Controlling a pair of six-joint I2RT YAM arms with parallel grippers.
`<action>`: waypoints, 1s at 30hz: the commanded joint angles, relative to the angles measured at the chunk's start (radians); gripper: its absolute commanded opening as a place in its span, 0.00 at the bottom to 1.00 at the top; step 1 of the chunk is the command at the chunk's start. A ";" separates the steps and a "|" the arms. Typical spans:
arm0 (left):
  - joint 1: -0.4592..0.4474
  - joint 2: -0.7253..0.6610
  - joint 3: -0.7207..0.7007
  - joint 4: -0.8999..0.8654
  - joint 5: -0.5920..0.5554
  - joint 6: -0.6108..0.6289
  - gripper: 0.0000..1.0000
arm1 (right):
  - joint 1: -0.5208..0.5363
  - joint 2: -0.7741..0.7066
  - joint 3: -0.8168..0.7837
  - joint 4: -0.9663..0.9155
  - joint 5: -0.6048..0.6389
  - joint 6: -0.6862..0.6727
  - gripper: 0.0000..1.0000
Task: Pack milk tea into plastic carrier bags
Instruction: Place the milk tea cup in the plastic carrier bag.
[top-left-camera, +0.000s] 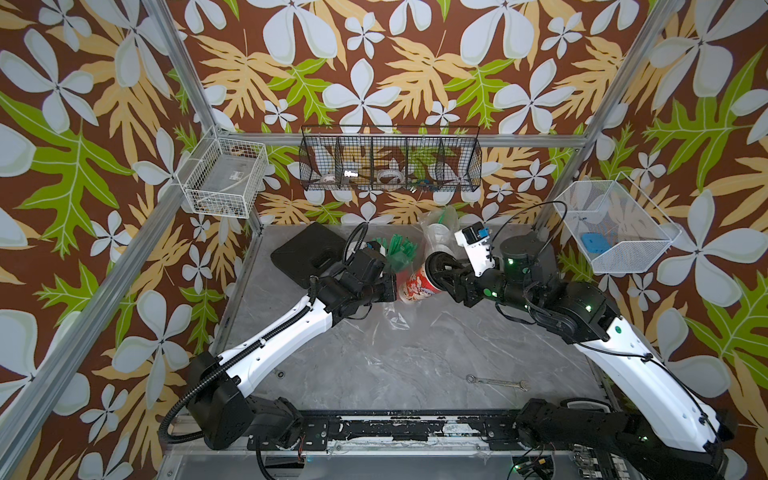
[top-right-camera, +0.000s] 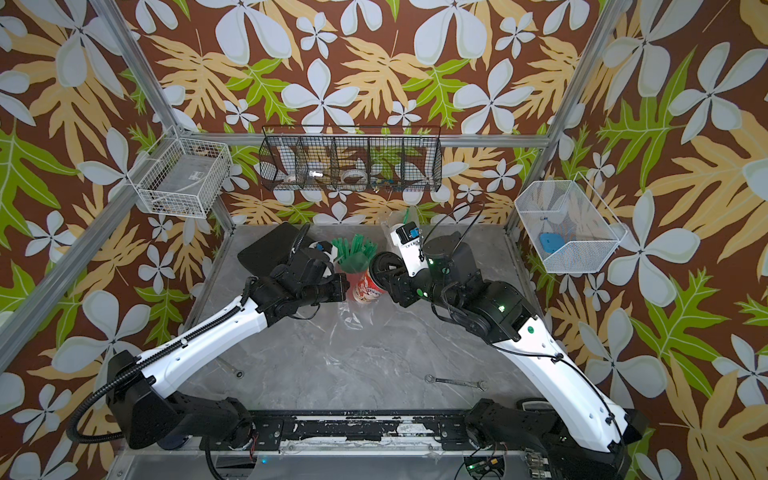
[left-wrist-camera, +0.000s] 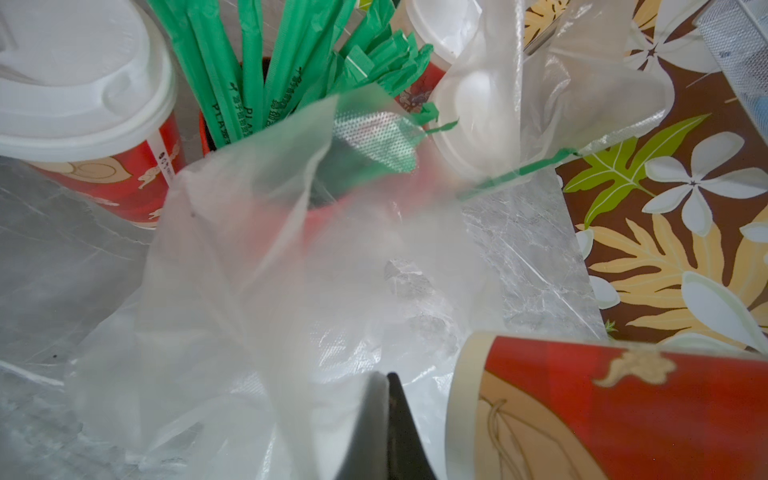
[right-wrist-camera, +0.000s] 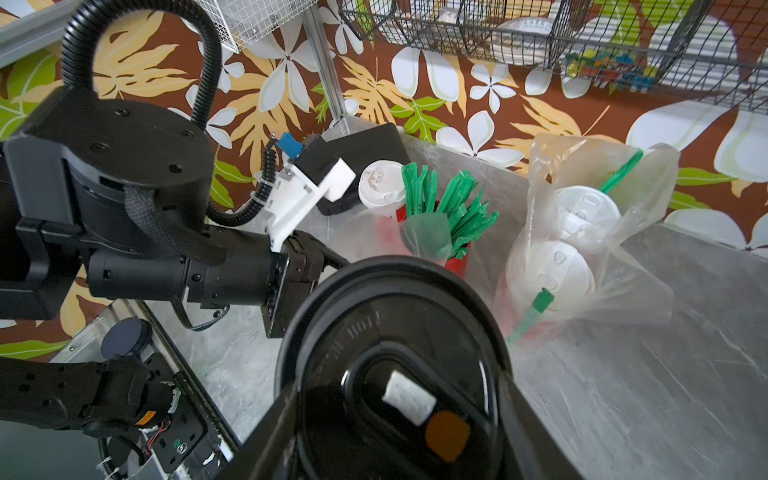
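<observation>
Right, we have both arms meeting at the back middle of the worktop (top-left-camera: 395, 365). Our left gripper (left-wrist-camera: 384, 386) has its fingers (left-wrist-camera: 401, 419) pressed together, pinching a fold of the clear carrier bag (left-wrist-camera: 291, 257). Its film rises crumpled in front of the left wrist camera, and in both top views it spills onto the worktop under the gripper. Our right gripper (right-wrist-camera: 395, 415) carries the black-lidded cup (top-left-camera: 415, 287). Its fingers (right-wrist-camera: 270, 440) sit on either side of the lid end, clamped on the cup. The cup is tipped almost flat, lid towards the right arm and base towards the left gripper. From the left wrist we see that base just beside the held bag, but we cannot tell whether it has passed the bag's mouth. Behind, a lone white-lidded cup (right-wrist-camera: 380, 187) stands upright next to the red straw pot (right-wrist-camera: 457, 259) of green straws. Along the back edge the second bag (right-wrist-camera: 644, 199) stands upright, with two white-lidded cups (right-wrist-camera: 548, 274) inside and green straws poking out. Near the front, a spanner (top-left-camera: 496, 382) lies well apart from it all.
</observation>
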 joint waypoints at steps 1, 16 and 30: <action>0.012 -0.022 -0.024 0.083 -0.027 -0.039 0.00 | 0.000 -0.012 -0.023 0.050 -0.041 0.031 0.55; 0.022 -0.092 -0.113 0.180 -0.048 -0.071 0.00 | 0.000 0.052 -0.023 -0.024 -0.118 0.057 0.55; 0.024 -0.127 -0.164 0.245 -0.025 -0.108 0.00 | 0.000 0.182 -0.033 0.050 -0.199 0.068 0.54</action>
